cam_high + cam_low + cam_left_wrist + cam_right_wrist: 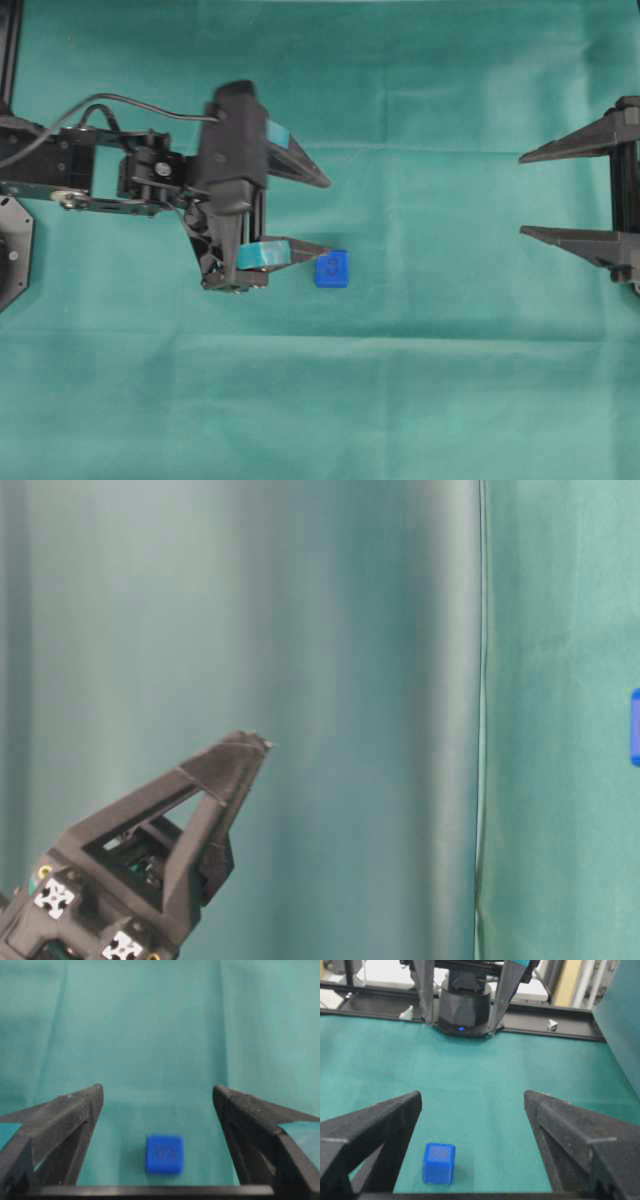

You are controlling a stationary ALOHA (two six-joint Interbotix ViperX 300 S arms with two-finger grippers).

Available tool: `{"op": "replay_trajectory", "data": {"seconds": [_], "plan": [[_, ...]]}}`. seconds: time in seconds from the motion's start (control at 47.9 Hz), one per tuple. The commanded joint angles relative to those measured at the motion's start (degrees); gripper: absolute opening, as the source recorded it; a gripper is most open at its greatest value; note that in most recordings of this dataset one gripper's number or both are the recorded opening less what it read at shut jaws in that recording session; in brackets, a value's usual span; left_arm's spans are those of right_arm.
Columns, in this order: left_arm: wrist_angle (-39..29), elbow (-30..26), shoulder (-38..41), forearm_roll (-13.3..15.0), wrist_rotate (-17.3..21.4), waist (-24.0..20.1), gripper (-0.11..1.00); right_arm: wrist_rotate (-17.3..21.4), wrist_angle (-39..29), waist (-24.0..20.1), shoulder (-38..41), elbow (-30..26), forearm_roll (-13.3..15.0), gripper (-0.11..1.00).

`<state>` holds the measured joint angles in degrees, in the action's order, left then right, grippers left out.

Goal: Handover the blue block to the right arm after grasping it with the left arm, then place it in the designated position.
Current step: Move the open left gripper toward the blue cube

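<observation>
The blue block (332,269) lies on the green cloth near the middle, embossed face up. My left gripper (329,217), with teal-banded fingers, is open just left of it, and its lower fingertip almost reaches the block's left side. In the left wrist view the block (164,1153) lies low between the spread fingers of the gripper (157,1088), touching neither. My right gripper (522,195) stands open at the right edge, far from the block. In its own view the right gripper (472,1093) sees the block (439,1162) near its left finger. The designated position is not visible.
Green cloth (430,380) covers the whole table. The left arm's base (465,1010) and a black frame rail (560,1022) stand at the far end in the right wrist view. The table-level view shows one black finger (215,790) and a blue sliver of the block (635,728).
</observation>
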<state>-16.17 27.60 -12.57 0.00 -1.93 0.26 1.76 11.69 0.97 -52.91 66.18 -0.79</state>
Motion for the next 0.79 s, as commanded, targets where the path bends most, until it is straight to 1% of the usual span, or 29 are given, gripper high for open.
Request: {"op": "replay_trajectory", "data": {"seconds": [0.0,0.084,0.188,0.773], "plan": [[-4.9,-3.3,-0.1,0.2,-0.3,0.3,0.99,0.1,0.2,0.1,0.5,-1.3,-0.1,0.94],[-9.5,-5.4,0.3,0.2,-0.4,0.4,0.99,0.1,0.2,0.2,0.7,-1.3,-0.1,0.94],[-12.0,-6.9,0.5,0.1,-0.3,0.6,0.99,0.1,0.2,0.2,1.0,-1.2,-0.1,0.94],[-12.2,-7.0,0.5,0.1,-0.3,0.7,0.99,0.1,-0.1,0.2,1.1,-1.2,-0.1,0.94]]}}
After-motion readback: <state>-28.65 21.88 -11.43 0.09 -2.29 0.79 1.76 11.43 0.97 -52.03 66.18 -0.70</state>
